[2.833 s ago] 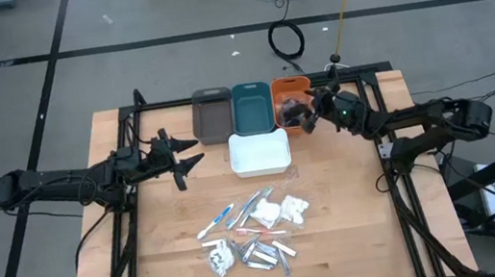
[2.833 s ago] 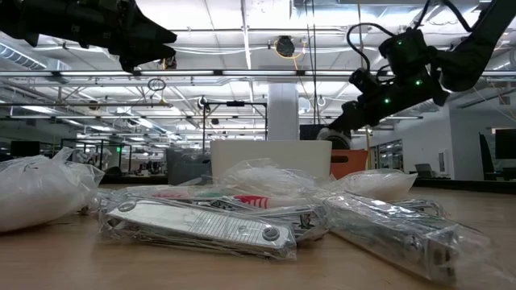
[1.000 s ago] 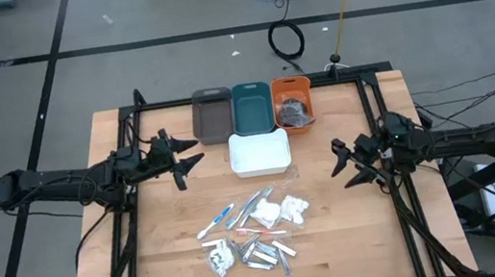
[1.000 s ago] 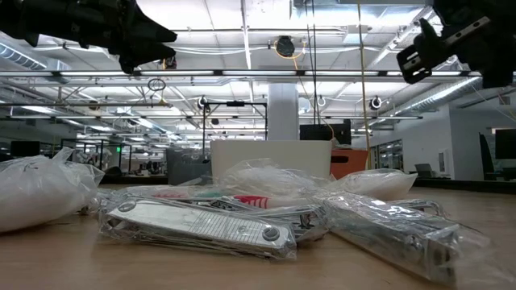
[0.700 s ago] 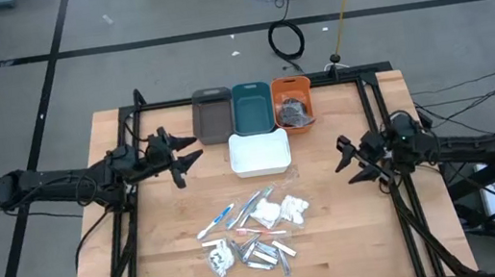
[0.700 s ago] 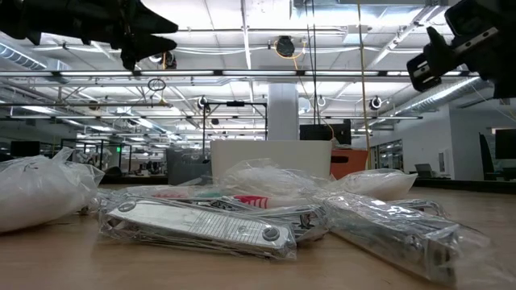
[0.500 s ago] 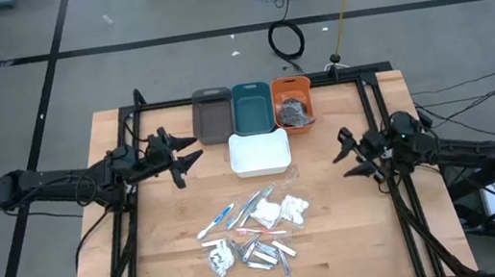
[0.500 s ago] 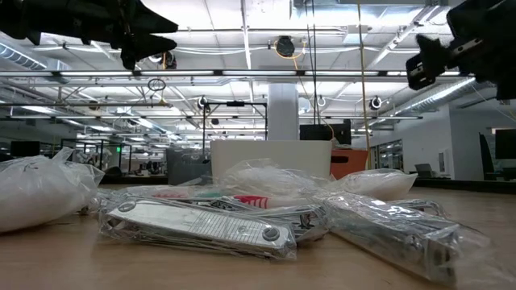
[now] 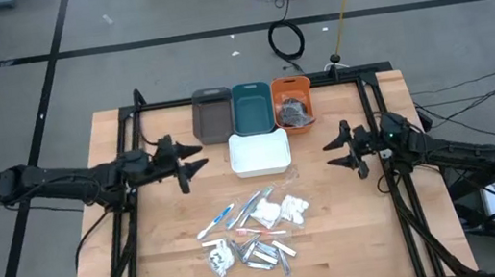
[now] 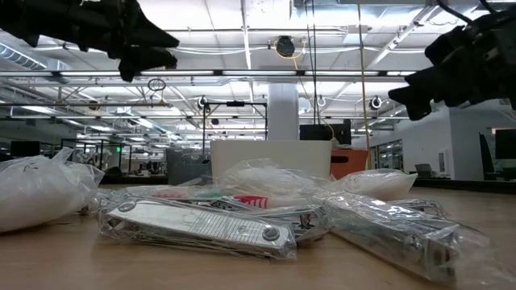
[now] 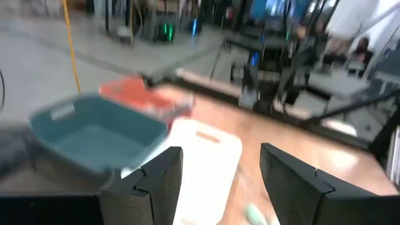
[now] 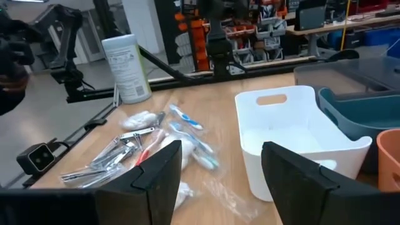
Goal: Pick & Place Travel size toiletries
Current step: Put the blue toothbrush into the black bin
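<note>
My right fingers (image 9: 339,150) hang apart and empty near the tabletop's (image 9: 359,239) right edge, just off the white tray (image 9: 260,152). My left fingers (image 9: 189,161) are also parted and empty, in motion near the left edge.

The travel size toiletries (image 9: 253,226) lie heaped in the middle of the tabletop toward its front edge: blue-tipped sticks (image 9: 215,220), white packets (image 9: 293,209) and silver sachets (image 9: 262,255), overlapping in crinkly wrap. One batch already sits in the orange tray (image 9: 292,103) at the back edge.

I judge the next pick wants an outlying piece, not the tangle (film drags neighbours along). I would come down squarely over one white packet on the heap's right side and close across its narrow width.
</note>
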Controlling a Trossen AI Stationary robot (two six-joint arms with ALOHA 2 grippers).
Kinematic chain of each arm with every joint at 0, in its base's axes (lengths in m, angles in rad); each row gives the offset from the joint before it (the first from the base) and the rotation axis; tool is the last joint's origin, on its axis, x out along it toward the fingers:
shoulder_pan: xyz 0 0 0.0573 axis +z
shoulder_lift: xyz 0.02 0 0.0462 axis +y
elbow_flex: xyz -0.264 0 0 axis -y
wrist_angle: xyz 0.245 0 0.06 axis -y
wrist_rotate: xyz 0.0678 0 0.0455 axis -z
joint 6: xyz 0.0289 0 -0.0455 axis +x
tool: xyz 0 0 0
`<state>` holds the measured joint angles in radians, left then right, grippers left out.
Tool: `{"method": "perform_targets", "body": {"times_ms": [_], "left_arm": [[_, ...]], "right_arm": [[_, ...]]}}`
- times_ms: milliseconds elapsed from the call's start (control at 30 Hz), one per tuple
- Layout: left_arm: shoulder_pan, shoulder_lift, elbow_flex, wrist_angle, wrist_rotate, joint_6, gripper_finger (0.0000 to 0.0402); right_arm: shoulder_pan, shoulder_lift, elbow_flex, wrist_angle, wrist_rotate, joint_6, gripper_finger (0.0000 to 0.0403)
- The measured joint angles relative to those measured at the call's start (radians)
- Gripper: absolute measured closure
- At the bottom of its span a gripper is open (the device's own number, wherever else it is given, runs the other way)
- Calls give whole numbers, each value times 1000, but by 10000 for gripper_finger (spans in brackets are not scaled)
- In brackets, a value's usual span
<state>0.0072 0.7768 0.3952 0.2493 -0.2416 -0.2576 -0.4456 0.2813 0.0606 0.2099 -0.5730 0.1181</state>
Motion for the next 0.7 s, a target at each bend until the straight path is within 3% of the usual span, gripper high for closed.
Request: {"method": "perform_targets", "body": {"times_ms": [233,467,700], "left_arm": [[-127,204,244,-450,-59,-144,190],[-301,486,514,-902,-15,-507,190],[-420,712,611,-1011,146,-741,190]], "right_arm": [[0,0,-1,-8,0,0,195],[0,0,-1,-9,0,0,195],[0,0,-2,12,19,-28,195]]}}
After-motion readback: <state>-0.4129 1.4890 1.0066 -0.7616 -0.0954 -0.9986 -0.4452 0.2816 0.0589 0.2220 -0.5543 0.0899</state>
